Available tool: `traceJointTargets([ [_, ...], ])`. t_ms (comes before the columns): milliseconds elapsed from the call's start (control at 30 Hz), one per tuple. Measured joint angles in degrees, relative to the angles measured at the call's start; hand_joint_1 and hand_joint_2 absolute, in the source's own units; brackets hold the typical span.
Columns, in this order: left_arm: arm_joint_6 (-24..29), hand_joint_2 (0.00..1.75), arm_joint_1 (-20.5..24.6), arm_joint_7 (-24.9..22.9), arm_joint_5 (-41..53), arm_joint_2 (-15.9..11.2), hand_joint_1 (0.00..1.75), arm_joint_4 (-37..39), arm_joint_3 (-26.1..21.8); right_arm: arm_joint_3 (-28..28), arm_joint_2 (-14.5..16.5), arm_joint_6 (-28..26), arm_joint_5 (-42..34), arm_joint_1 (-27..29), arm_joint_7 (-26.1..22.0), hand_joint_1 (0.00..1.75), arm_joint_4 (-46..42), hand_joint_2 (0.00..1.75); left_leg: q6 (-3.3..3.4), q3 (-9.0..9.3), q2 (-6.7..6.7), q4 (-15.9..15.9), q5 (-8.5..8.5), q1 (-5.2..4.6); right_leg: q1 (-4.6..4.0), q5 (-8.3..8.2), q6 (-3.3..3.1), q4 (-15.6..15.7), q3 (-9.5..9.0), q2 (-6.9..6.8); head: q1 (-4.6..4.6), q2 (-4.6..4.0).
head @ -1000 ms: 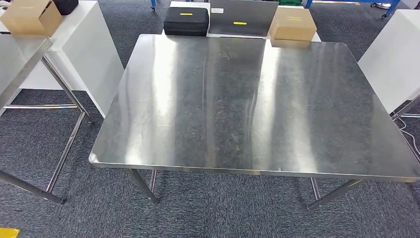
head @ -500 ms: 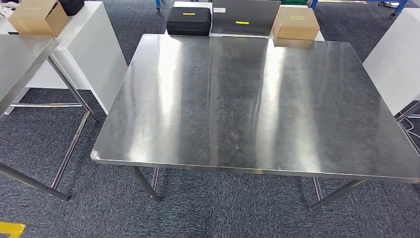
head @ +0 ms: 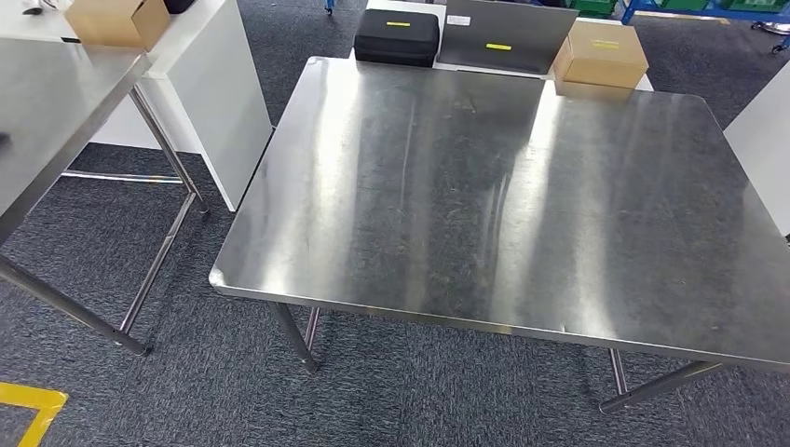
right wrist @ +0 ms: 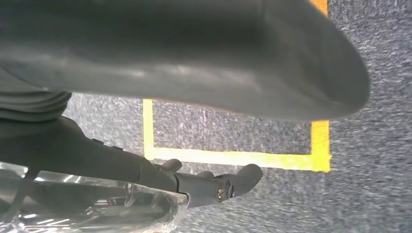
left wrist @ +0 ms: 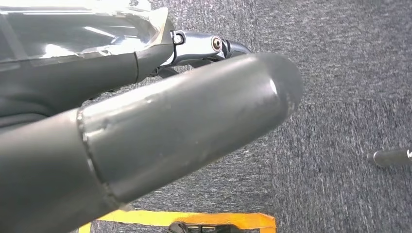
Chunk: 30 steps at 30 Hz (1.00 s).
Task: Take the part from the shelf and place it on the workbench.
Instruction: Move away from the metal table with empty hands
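View swung left since earlier: your tabletop [head: 522,196] further right. Both robot hands [left wrist: 145,141] [right wrist: 194,58] open, holding nothing.

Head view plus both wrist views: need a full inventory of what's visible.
workbench: 1, bare steel, centre
second steel table: 1, silver, left edge
black case: 1, black with yellow label, behind the workbench's far edge
grey panel: 1, grey with yellow label, beside the case
cardboard boxes: 2, brown, one behind the workbench's far right corner, one on the white cabinet
floor tape: yellow, on grey carpet
clear plastic: shiny, next to each hand; cannot tell what it is
left hand: grey, over carpet
right hand: grey, over carpet
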<state>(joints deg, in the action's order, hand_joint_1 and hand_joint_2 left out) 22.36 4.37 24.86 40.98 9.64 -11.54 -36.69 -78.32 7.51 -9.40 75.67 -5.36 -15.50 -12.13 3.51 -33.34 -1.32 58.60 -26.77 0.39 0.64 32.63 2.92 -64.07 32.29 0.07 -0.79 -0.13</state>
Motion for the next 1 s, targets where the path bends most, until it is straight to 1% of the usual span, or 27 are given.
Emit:
traceJointTargets([
  [33,0.01,0.00,-0.03,-0.01,0.00,0.02,0.00,0.00,-0.01,0.08,-0.04,0.05,0.05,0.03,0.00,0.00,0.00,0.00,-0.06,-0.06,-0.67,0.05,0.10,-0.24,-0.17,-0.79,0.03,1.53,-0.62,0.58,-0.01,0.00],
  [67,0.01,0.00,-0.07,-0.01,0.00,0.05,0.00,0.00,-0.02,0.14,-0.08,0.04,0.11,0.04,0.00,0.00,0.00,0.00,-0.26,-0.05,-1.17,0.09,0.17,-0.38,-0.33,-2.74,-0.01,6.02,-2.66,0.98,-0.05,0.00],
  [100,0.02,0.00,-0.08,-0.01,0.00,0.06,0.00,0.00,-0.02,0.17,-0.09,0.04,0.18,0.03,0.00,0.00,0.00,0.00,-0.52,-0.07,-1.34,0.11,0.22,-0.42,-0.52,-3.21,-0.38,7.54,-3.24,1.21,-0.05,0.00],
  [133,0.02,0.00,-0.09,-0.01,0.00,0.07,0.00,0.00,-0.03,0.19,-0.08,0.04,0.22,0.03,0.00,0.00,0.00,0.00,-0.80,-0.09,-1.49,0.09,0.28,-0.43,-0.75,-3.38,-0.71,7.59,-3.17,1.01,-0.09,0.00],
  [167,0.03,0.00,-0.09,-0.01,0.00,0.06,0.00,0.00,-0.03,0.22,-0.03,0.05,0.25,0.02,0.00,0.00,0.01,0.00,-1.09,-0.17,-1.62,0.13,0.31,-0.34,-0.45,-3.59,-1.10,7.74,-3.30,0.80,-0.07,0.00],
  [200,0.06,0.00,-0.11,-0.01,0.00,0.02,0.00,0.00,-0.03,0.25,0.04,0.06,0.27,-0.01,-0.01,0.00,0.01,0.00,-1.41,-0.38,-1.46,0.49,0.01,-0.27,-0.22,-3.82,-1.49,7.96,-3.47,0.55,-0.08,0.00],
  [233,0.10,0.00,-0.13,-0.01,0.00,-0.01,0.00,0.00,-0.04,0.27,0.10,0.07,0.29,-0.02,-0.02,0.00,0.01,0.00,-1.75,-0.89,-1.05,1.57,-0.87,-0.22,0.06,-4.10,-2.07,8.17,-3.64,0.26,-0.25,0.00],
  [267,0.14,0.00,-0.14,-0.01,0.00,-0.05,0.00,0.00,-0.04,0.31,0.16,0.09,0.35,-0.01,-0.03,0.00,0.01,0.00,-2.11,-1.88,-0.54,3.78,-2.40,-0.11,0.34,-4.31,-2.57,8.35,-3.79,-0.06,-0.42,0.00],
  [333,0.17,0.00,-0.18,-0.01,0.00,-0.06,0.00,0.00,-0.05,0.40,0.21,0.16,0.48,0.13,-0.04,0.00,0.00,0.00,-2.81,-4.95,0.39,10.63,-6.26,0.20,0.22,-4.39,-3.11,8.33,-3.72,-0.72,-0.74,0.00],
  [367,0.17,0.00,-0.22,-0.01,-0.01,-0.07,0.00,0.00,-0.05,0.46,0.23,0.19,0.54,0.19,-0.04,0.00,0.00,0.00,-3.12,-6.42,0.59,13.83,-7.50,0.40,0.19,-4.37,-3.11,8.31,-3.66,-1.04,-0.75,0.00],
  [400,0.18,0.00,-0.27,-0.01,-0.02,-0.08,0.00,0.00,-0.05,0.54,0.27,0.21,0.61,0.21,-0.04,0.00,0.00,0.00,-3.38,-7.16,0.80,15.42,-7.67,0.60,0.21,-4.36,-3.10,8.29,-3.63,-1.34,-0.75,0.00],
  [433,0.19,0.00,-0.31,-0.01,-0.04,-0.10,0.00,0.00,-0.07,0.65,0.31,0.22,0.73,0.20,-0.04,0.00,0.00,0.00,-3.60,-6.90,1.03,14.95,-6.80,0.82,0.25,-4.35,-3.08,8.26,-3.63,-1.58,-0.76,0.00],
  [467,0.19,0.00,-0.34,-0.01,-0.07,-0.14,0.00,0.00,-0.10,0.78,0.35,0.21,0.82,0.17,-0.04,0.00,0.00,0.00,-3.76,-5.53,1.31,12.32,-5.08,1.07,0.31,-4.29,-3.00,8.23,-3.69,-1.73,-0.76,0.00],
  [500,0.20,0.00,-0.34,0.00,-0.09,-0.18,0.00,0.00,-0.14,0.91,0.39,0.20,0.79,0.14,-0.03,0.00,0.00,0.00,-3.86,-3.45,1.69,8.39,-3.15,1.29,0.32,-4.18,-2.81,8.13,-3.76,-1.84,-0.76,0.00],
  [533,0.19,0.00,-0.31,0.00,-0.11,-0.20,0.00,0.00,-0.20,1.00,0.39,0.19,0.57,0.10,-0.03,0.00,0.00,0.00,-3.86,-1.51,1.97,4.74,-1.82,1.34,0.17,-3.98,-2.51,7.93,-3.67,-1.90,-0.79,0.00],
  [567,0.19,0.00,-0.28,0.01,-0.11,-0.21,0.00,0.00,-0.27,1.05,0.39,0.17,0.29,0.05,-0.02,0.00,0.00,0.00,-3.71,-0.11,2.12,2.04,-1.04,1.37,-0.01,-3.75,-2.16,7.73,-3.52,-1.94,-0.69,0.00],
  [600,0.15,0.00,-0.27,0.02,-0.11,-0.20,0.00,0.00,-0.35,1.06,0.36,0.15,0.01,0.02,-0.02,0.00,0.00,0.00,-3.54,0.57,2.18,0.66,-0.84,1.32,-0.33,-3.46,-2.02,7.54,-3.30,-1.97,-0.56,0.00],
  [633,0.11,0.00,-0.25,0.02,-0.11,-0.20,0.00,0.00,-0.43,1.06,0.34,0.12,-0.14,0.00,-0.02,0.00,0.00,0.00,-3.36,0.67,2.06,0.36,-0.95,1.15,-0.57,-3.31,-1.90,7.42,-3.09,-1.99,-0.42,0.00],
  [700,-0.04,0.00,-0.27,0.02,-0.11,-0.21,0.00,0.00,-0.55,1.06,0.32,0.04,-0.17,-0.01,-0.01,0.00,0.00,0.00,-3.07,0.59,1.92,0.30,-0.86,0.76,-0.73,-3.27,-1.87,7.41,-3.00,-2.01,-0.26,0.00],
  [800,-0.66,0.00,-0.28,-0.01,-0.02,-0.28,0.00,0.00,-0.61,1.05,0.35,0.00,-0.27,-0.01,0.00,0.00,0.00,0.00,-2.57,0.47,1.88,0.36,-0.85,0.16,-0.49,-3.52,-1.51,7.52,-2.98,-2.01,-0.28,0.00],
  [900,-1.64,0.00,-0.27,0.01,0.00,-0.33,0.00,0.00,-0.62,1.06,0.41,0.01,-0.39,-0.01,0.00,0.00,0.00,0.00,-2.24,0.43,1.88,0.44,-0.90,0.01,-0.41,-3.67,-1.27,7.73,-3.00,-2.01,-0.26,0.00],
  [1000,-2.25,0.00,-0.27,0.11,-0.01,-0.39,0.00,0.00,-0.66,1.05,0.52,0.01,-0.45,-0.02,0.00,0.00,0.00,0.00,-1.62,0.31,1.89,0.69,-1.08,-0.24,0.03,-3.87,-0.44,7.97,-3.21,-2.03,-0.29,0.00],
])
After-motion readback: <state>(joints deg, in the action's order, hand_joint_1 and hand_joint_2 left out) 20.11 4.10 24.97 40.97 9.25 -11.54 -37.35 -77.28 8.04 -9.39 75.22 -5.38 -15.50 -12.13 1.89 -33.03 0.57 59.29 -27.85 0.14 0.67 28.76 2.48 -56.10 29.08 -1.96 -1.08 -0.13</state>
